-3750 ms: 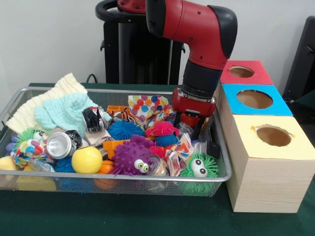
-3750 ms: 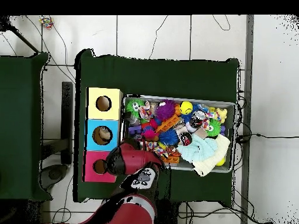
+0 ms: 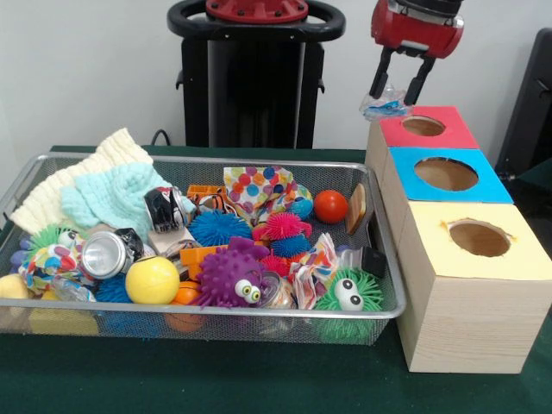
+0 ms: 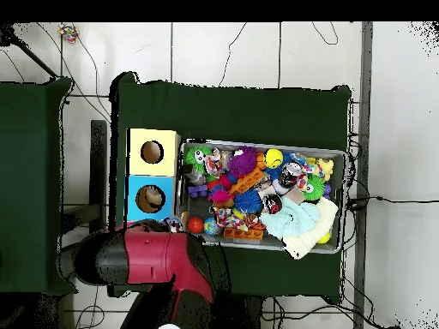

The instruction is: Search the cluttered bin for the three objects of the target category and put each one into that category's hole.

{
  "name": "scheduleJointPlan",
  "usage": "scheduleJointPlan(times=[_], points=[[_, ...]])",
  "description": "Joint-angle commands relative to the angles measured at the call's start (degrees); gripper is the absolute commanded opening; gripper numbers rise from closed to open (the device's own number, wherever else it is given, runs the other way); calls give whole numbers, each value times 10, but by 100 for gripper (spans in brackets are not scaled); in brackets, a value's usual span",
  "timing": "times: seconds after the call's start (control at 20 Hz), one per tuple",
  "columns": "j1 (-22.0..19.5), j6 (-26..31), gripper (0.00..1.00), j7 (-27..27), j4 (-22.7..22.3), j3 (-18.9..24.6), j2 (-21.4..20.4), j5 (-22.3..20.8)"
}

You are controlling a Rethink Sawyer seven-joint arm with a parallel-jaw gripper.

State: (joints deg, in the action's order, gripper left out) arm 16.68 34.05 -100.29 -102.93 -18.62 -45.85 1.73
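The cluttered bin (image 3: 207,311), a silver wire mesh tray, holds spiky toys, balls, cloths and a crushed can (image 3: 108,254); it also shows in the overhead view (image 4: 344,199). My gripper (image 3: 398,93) hangs high at the right, above the near-left edge of the red-topped box (image 3: 429,127). It is shut on a crumpled clear wrapper with blue print (image 3: 385,106), which dangles just left of that box's hole. In the overhead view my red arm (image 4: 146,257) covers the red box and hides the gripper.
A blue-topped box (image 3: 447,174) and a yellow-topped box (image 3: 479,240) stand in a row with the red one, right of the bin, each with a round hole. An orange-red ball (image 3: 330,206) lies at the bin's far right. The black pedestal (image 3: 254,78) stands behind.
My arm has risen out of the bin's right end and moved up and right to the red box, carrying the wrapper. The orange-red ball it covered now shows.
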Motion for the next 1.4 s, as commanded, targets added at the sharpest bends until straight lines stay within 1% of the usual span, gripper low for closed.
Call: scheduleJointPlan(times=[0.05, 0.1, 0.25, 0.4, 0.5, 0.65, 0.75, 0.85, 1.05, 1.25, 1.4], points=[[-6, 76, 0, -136, 80, 3, 31, 21], [-6, 84, 0, -136, 90, 2, 36, 21], [-5, 92, 0, -136, 100, 2, 42, 21], [-2, 102, 0, -140, 123, -1, 57, 20], [-2, 95, 0, -142, 135, -1, 68, 21], [8, 63, 0, -159, 148, -8, 92, 21], [13, 58, 0, -169, 155, -11, 105, 25], [20, 57, 0, -175, 160, -16, 113, 29], [29, 55, 0, -179, 153, -20, 116, 37], [29, 38, 0, -174, 142, -21, 119, 41], [34, 23, 0, -178, 143, -36, 127, 35]])
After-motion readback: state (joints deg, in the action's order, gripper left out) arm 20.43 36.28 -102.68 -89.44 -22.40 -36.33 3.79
